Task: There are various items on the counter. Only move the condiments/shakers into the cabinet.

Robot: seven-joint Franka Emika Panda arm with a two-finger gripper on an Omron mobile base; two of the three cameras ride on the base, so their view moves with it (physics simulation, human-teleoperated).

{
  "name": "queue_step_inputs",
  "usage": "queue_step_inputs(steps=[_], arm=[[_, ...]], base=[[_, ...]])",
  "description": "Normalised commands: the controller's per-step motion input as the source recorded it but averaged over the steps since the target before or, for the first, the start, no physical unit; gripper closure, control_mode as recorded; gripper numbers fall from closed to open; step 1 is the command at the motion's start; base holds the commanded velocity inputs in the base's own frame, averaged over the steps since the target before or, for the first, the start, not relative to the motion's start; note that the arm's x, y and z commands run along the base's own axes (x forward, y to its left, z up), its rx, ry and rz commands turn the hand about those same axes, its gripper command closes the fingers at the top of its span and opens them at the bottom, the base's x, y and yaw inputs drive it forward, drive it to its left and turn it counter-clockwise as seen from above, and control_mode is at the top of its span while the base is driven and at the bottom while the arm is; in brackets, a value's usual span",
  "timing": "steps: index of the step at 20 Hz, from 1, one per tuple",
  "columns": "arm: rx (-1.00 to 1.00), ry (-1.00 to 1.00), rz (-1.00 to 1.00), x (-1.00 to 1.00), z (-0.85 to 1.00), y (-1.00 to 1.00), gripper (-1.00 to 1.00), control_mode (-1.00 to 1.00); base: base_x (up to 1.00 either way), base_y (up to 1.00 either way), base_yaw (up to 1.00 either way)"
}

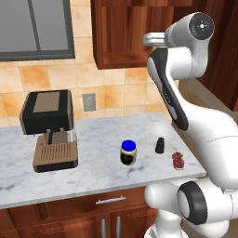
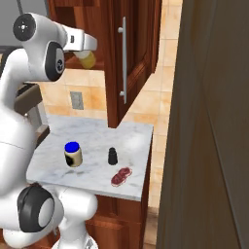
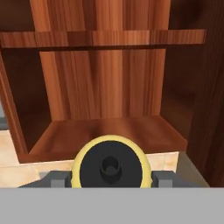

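A yellow squeeze bottle [image 3: 111, 164] with a black nozzle is held in the gripper [image 3: 111, 178], whose jaws are seen partly closed against its two sides in the hand view; the bottle is raised level with the open cabinet [image 3: 109, 131], just in front of its lower floor. In the right base view the bottle [image 2: 88, 58] is seen beneath the hand, beside the cabinet's open door. The step in hand is judged to be carrying the first condiment inside; next, the bottle would need to be moved forward over the cabinet floor, lowered upright and released. On the worktop [image 1: 93, 176] below, three items are left: one blue-lidded jar [image 1: 128, 153], one small black shaker [image 1: 160, 145] just beside it, and one dark-red lumpy object [image 1: 178, 160] near the edge, which is not to be moved. One coffee machine [image 1: 49, 130] is also standing well apart.
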Motion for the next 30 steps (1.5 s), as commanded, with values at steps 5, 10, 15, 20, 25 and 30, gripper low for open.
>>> queue_step_inputs(steps=[5,10,15,20,25,30], arm=[[0.00,0.00,-0.04,0.47,0.00,0.00,1.00,-1.00],[0.01,0.00,0.00,0.37,0.00,-0.02,1.00,-1.00],[0.02,0.03,0.01,0.37,0.00,-0.09,1.00,-1.00],[0.00,0.02,0.00,0.36,-0.06,-0.11,1.00,-1.00],[0.00,0.00,0.00,0.04,0.00,-0.04,1.00,-1.00],[0.00,0.00,0.00,0.00,0.00,0.00,1.00,-1.00]], base=[[0.00,0.00,0.00],[0.00,0.00,0.00],[0.00,0.00,0.00],[0.00,0.00,0.00],[0.00,0.00,0.00],[0.00,0.00,0.00]])
